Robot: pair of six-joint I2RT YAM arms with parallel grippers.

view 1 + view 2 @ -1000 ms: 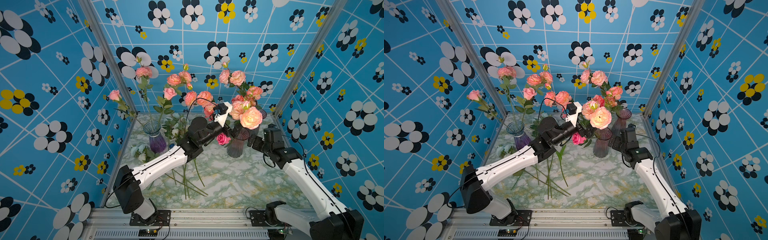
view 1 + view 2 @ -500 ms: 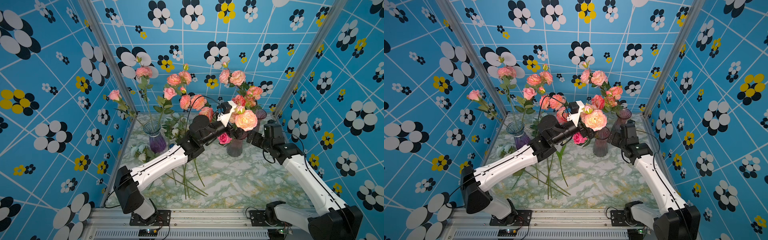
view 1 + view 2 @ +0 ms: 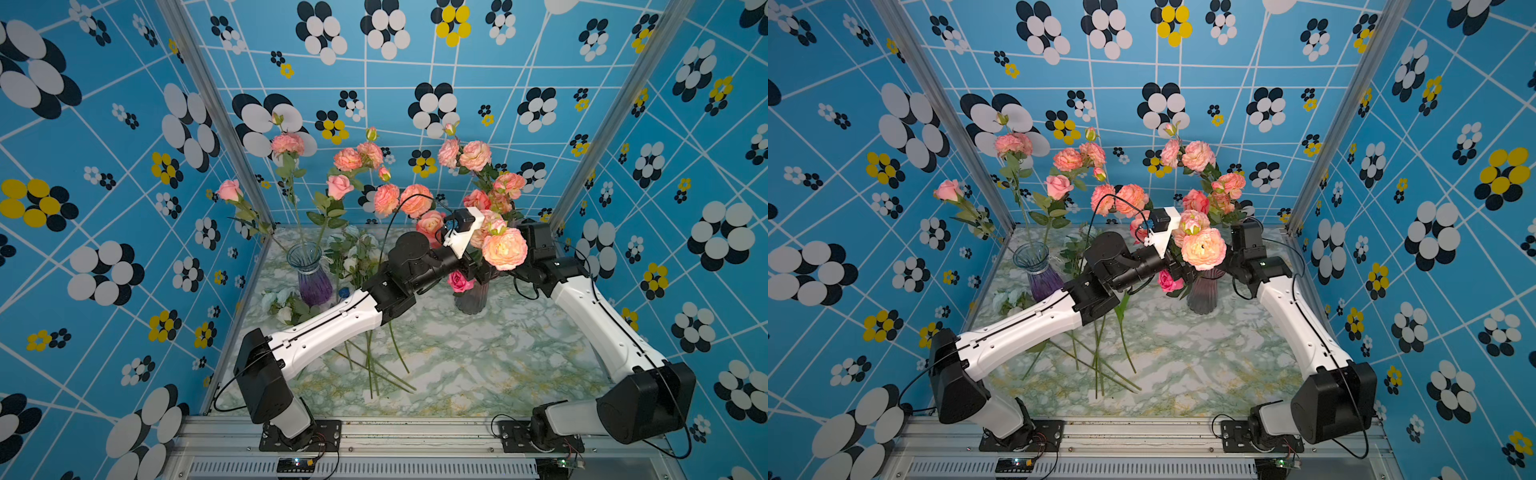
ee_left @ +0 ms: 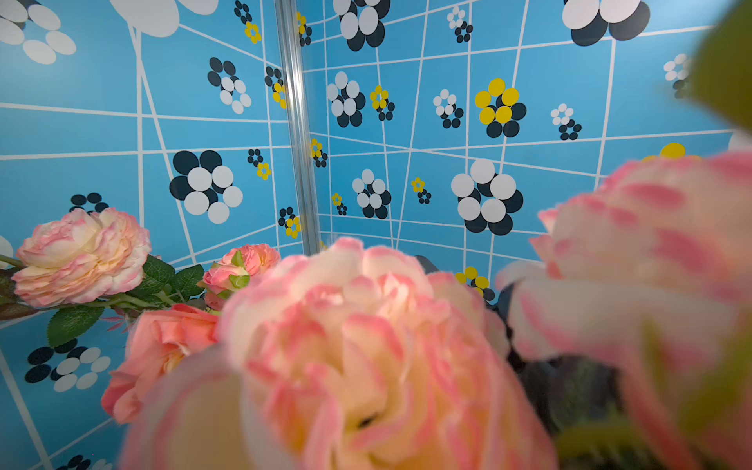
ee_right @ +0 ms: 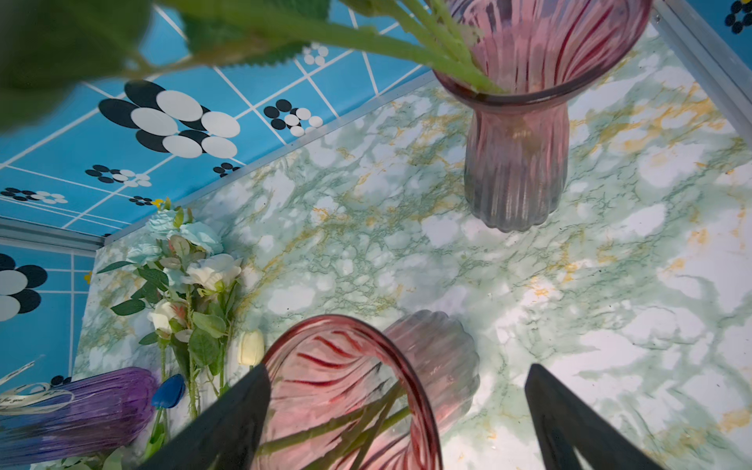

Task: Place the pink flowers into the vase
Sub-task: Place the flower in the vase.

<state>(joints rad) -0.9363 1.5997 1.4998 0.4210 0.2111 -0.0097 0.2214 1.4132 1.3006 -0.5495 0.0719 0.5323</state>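
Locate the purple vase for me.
In both top views the purple vase stands upright at the rear left corner of the table, holding pink flowers, with white-flowered stems lying beside it.

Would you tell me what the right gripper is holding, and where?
Nothing: the right gripper stands open by a pink vase, one finger clear of it.
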